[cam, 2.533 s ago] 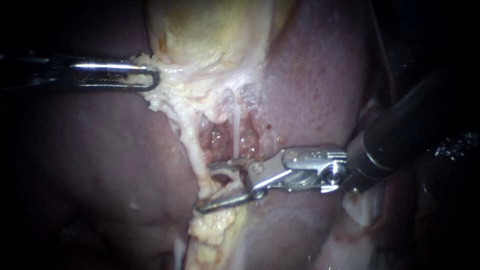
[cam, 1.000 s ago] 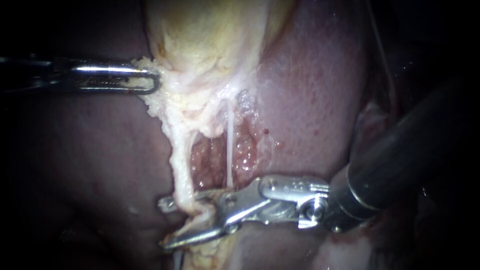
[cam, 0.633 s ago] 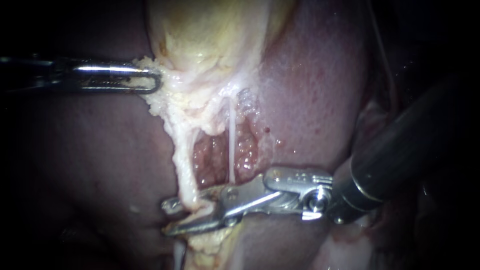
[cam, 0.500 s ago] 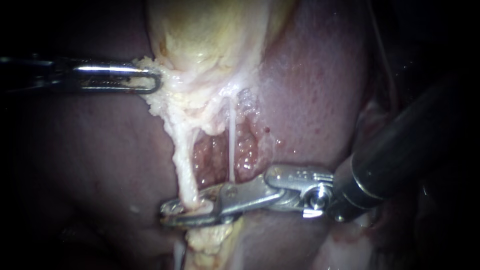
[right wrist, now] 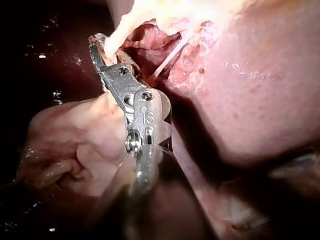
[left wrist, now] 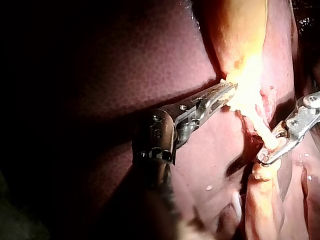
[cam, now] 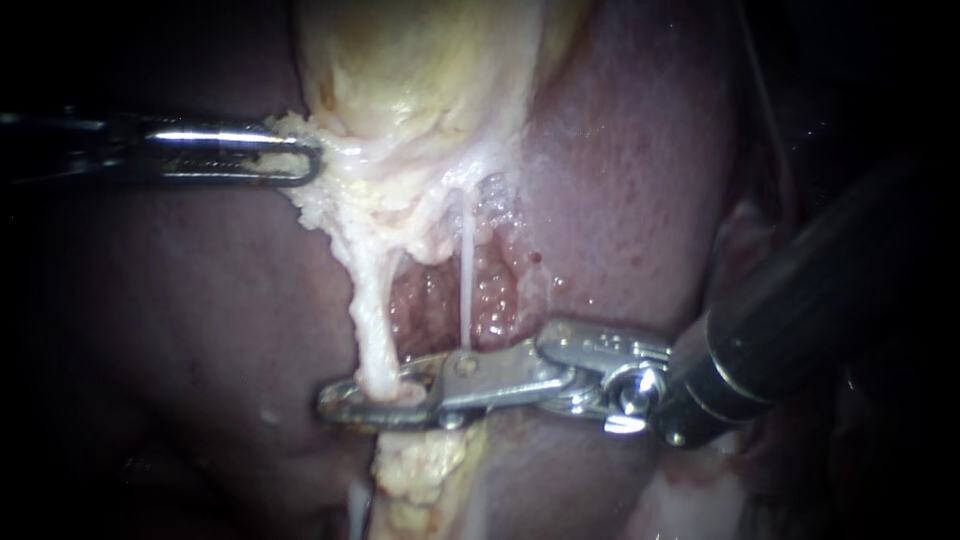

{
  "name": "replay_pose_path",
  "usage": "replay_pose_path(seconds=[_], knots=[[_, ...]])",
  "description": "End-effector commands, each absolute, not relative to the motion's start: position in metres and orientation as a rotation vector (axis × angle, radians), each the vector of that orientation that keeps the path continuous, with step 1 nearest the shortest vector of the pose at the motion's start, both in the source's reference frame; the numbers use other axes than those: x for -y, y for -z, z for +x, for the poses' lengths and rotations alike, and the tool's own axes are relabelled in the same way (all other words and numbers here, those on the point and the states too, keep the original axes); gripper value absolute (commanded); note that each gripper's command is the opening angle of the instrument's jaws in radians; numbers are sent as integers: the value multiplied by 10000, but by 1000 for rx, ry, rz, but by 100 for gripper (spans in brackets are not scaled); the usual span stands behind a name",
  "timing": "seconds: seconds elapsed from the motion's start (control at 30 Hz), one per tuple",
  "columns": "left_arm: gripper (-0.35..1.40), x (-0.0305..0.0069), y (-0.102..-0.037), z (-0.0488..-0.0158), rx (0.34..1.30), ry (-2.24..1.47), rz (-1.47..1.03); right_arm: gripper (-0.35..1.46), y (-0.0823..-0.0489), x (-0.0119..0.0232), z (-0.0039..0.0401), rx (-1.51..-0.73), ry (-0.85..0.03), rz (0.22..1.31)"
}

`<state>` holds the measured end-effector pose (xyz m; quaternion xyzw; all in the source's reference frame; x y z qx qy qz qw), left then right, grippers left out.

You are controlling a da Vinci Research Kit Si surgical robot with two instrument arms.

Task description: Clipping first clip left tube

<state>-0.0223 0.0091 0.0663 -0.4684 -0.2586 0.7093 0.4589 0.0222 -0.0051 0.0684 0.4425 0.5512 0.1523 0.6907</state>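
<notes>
Right instrument (cam: pixel 335 403) clamps the left tube (cam: pixel 372 320).
Its hand holds it from 2 sides; the left instrument (cam: pixel 312 160) pinches pale tissue (cam: pixel 310 205) in its hand.

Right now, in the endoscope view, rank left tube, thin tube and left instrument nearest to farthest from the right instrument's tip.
1. left tube: clamped by the right instrument.
2. thin tube: just right, by its hinge.
3. left instrument: far upper left, on the gallbladder.

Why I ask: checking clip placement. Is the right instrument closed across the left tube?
Yes: in the endoscope view the right instrument is shut across the left tube, metal showing on both sides of it.
</notes>
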Motion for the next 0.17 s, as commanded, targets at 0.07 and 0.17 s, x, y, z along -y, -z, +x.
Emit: replay_pose_path(seconds=[0.07,0.17], knots=[[-35,-91,-663,-224,637,-1747,-1153,-35,-684,52,223,-1232,-342,990],[-35,-91,-663,-224,637,-1746,-1153,-35,-684,52,223,-1232,-342,991]])
